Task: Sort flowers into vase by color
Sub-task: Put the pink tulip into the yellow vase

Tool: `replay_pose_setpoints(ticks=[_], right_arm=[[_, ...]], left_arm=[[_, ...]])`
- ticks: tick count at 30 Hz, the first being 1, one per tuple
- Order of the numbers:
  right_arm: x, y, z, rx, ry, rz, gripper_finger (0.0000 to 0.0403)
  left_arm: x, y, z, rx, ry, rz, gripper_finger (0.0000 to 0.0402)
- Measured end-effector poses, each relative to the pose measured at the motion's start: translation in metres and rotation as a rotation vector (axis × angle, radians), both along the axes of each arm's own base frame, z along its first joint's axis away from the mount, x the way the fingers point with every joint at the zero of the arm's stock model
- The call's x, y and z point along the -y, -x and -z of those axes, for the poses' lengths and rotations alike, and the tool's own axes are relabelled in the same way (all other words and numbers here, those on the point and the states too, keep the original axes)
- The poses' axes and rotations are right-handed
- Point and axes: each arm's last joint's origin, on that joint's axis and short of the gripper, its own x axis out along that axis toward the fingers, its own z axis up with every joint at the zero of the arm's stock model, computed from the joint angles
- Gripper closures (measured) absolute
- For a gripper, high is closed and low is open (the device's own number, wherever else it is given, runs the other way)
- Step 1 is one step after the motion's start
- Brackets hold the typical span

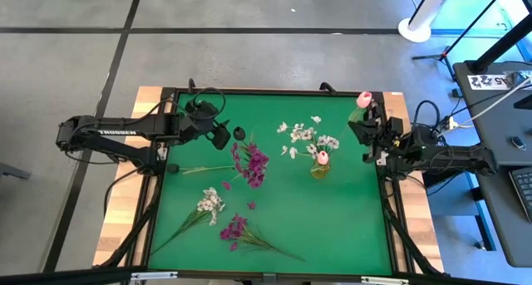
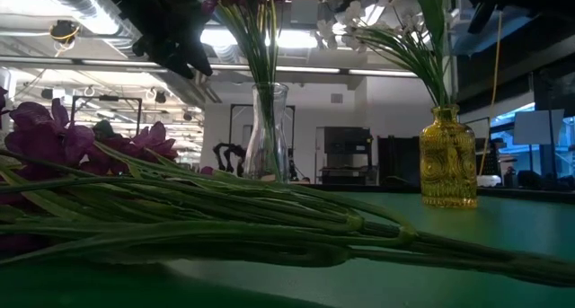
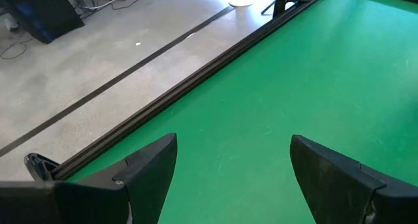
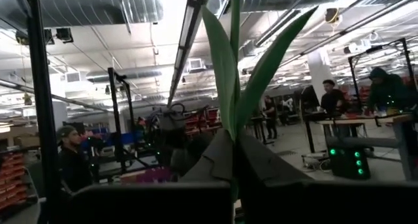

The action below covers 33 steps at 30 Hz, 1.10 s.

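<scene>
With the right gripper clamped on the green stem of the pink tulip bud at the table's right edge, it should carry the stem upright over the amber glass vase and lower it slowly, while the left gripper waits with fingers apart.

Two vases mid-desk, side by side: clear vase left, holding stems; squat vase right, also holding stems. Three sprays lying flat on the near-left part.
</scene>
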Motion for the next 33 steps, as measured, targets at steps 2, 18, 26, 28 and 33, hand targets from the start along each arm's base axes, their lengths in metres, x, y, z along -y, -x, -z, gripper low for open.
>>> replay_pose_setpoints(ticks=[2,18,26,28,33], right_arm=[[-0.001,0.000,0.000,0.000,0.008,-0.002,0.0403],[-0.006,0.039,-0.071,0.089,0.036,-0.094,0.0403],[-0.011,0.020,-0.063,0.094,0.004,-0.313,0.0403],[-0.011,0.011,-0.057,0.077,0.004,-0.332,0.0403],[-0.009,-0.008,-0.037,-0.025,0.017,-0.257,0.0403]], left_arm=[[0.000,0.000,0.000,0.000,0.000,0.000,0.0109],[0.000,0.001,0.001,0.006,0.014,-0.013,0.0109],[0.000,0.001,0.001,0.008,0.015,-0.014,0.0109],[0.000,0.001,0.001,0.007,0.015,-0.014,0.0109],[0.000,0.001,0.001,0.007,0.017,-0.012,0.0109]])
